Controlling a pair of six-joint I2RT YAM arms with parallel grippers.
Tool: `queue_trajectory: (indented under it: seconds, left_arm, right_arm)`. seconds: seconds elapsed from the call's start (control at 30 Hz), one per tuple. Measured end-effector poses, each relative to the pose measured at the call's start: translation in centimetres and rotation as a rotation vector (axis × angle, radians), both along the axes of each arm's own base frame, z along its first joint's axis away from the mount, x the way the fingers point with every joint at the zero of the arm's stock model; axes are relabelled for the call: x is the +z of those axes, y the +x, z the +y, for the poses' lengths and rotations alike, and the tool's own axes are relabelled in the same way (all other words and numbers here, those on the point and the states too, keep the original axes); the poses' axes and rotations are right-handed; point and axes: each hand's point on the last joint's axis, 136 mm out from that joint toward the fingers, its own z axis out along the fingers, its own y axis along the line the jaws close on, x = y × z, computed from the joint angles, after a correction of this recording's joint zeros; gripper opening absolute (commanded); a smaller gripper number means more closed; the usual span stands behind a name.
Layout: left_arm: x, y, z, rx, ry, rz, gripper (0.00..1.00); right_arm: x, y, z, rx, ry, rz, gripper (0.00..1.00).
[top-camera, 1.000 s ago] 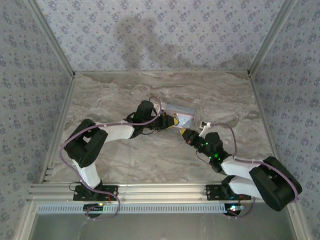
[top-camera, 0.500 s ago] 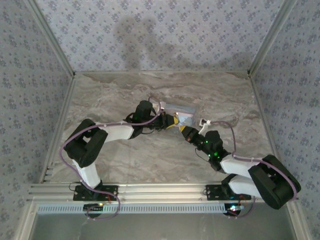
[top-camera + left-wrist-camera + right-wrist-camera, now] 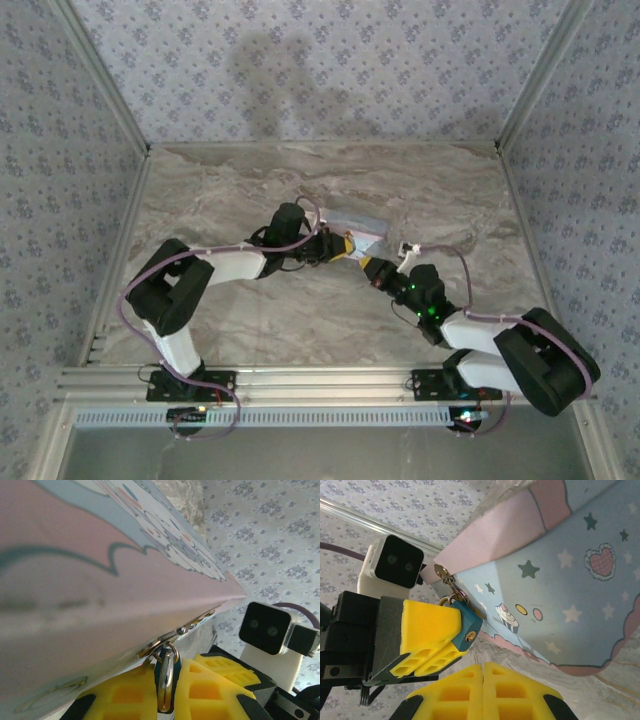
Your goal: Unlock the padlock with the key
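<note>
With both arms meeting at the middle of the overhead frame, my left claw (image 3: pixel 340 247) and right claw (image 3: pixel 371 268) point at each other just below the light blue tin (image 3: pixel 362 226), which lies on the marble table (image 3: pixel 220 190).

Left claw: the yellow fingers (image 3: pixel 125 695) are clamped on the padlock (image 3: pixel 466 626). In the left wrist view, at bottom centre, the silver shackle (image 3: pixel 166 672) rises out of the gap between them and passes through the metal hasp (image 3: pixel 172 636) on the tin's edge. In the right wrist view the padlock sits left of centre, a dark teal block gripped by the left claw (image 3: pixel 455 639), with its gold end (image 3: pixel 470 638) turned down and to the right, toward the right claw. The padlock touches the tin's lower edge.

Right claw (image 3: pixel 483 672): at bottom centre of the right wrist view, the two fingers are pressed together with no gap. Whether anything thin is pinched between them cannot be told. Their tips sit just below the padlock's gold end, apart from it.
</note>
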Motion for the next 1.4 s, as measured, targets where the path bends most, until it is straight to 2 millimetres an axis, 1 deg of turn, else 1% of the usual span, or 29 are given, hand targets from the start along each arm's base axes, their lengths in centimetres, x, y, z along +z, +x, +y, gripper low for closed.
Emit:
queue_trajectory:
  seconds: [0.17,0.23,0.33,0.5,0.6,0.9,1.0,1.17,1.4]
  left_arm:
    - [-0.3,-0.4,-0.1,-0.006,0.01,0.009,0.0]
    - [-0.4,-0.7,-0.1,-0.012,0.008,0.021,0.0]
    - [-0.8,-1.2,-0.4,-0.028,0.006,0.053,0.0]
    - [-2.9,-2.2,-0.6,-0.044,0.028,0.139,0.0]
    - [-3.5,-2.4,-0.5,-0.041,0.038,0.165,0.0]
    - [-3.4,-2.1,-1.0,-0.03,0.0,0.194,0.0]
    - [-3.1,-1.9,-1.2,-0.026,-0.021,0.197,0.0]
    - [-2.8,-1.8,-1.4,-0.02,-0.042,0.198,0.0]
    - [-2.6,-1.8,-1.4,-0.017,-0.06,0.203,0.0]
  right_arm:
    - [0.7,-1.0,0.1,0.021,-0.011,-0.01,0.0]
    - [0.6,-1.4,0.2,0.028,-0.02,0.002,0.0]
    - [-0.1,-2.0,0.2,0.036,-0.043,0.031,0.0]
    - [-2.2,-2.7,-0.1,0.026,-0.088,0.095,0.0]
    - [-2.7,-2.7,-0.3,0.017,-0.105,0.111,0.0]
    - [-3.8,-2.4,-0.3,0.005,-0.111,0.139,0.0]
    - [-3.7,-2.1,-0.1,0.004,-0.095,0.125,0.0]
    - [-2.7,-1.7,0.1,-0.003,-0.057,0.084,0.0]
    - [-1.8,-1.7,-0.6,-0.036,-0.033,0.047,0.0]
